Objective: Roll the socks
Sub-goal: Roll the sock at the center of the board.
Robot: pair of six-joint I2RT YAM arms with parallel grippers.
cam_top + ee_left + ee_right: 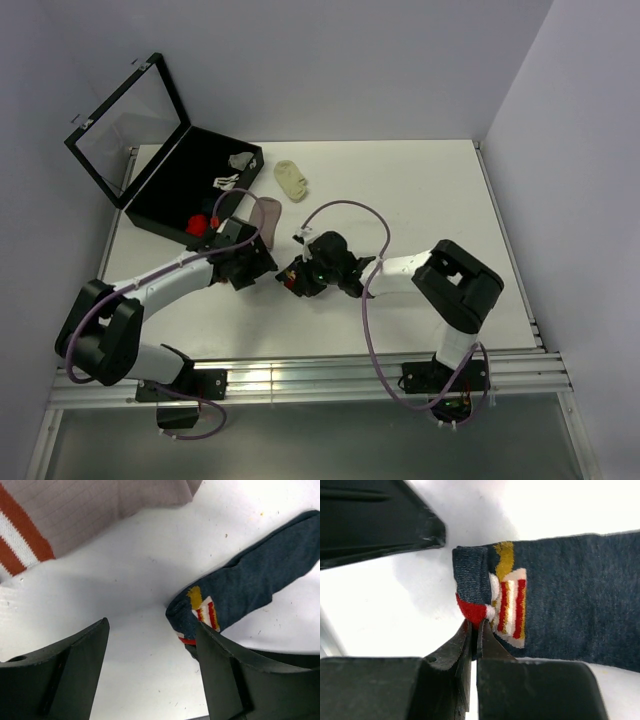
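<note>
The navy sock [560,615], pinched at its folded end.
The right gripper [475,628] clamped its red edge; the left gripper [152,626] hung beside it, jaws apart, near the dusty-pink sock [100,510].

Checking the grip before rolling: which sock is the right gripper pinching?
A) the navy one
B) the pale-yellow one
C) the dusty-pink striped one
A: the right gripper is shut on the red edge of the navy sock.
</note>
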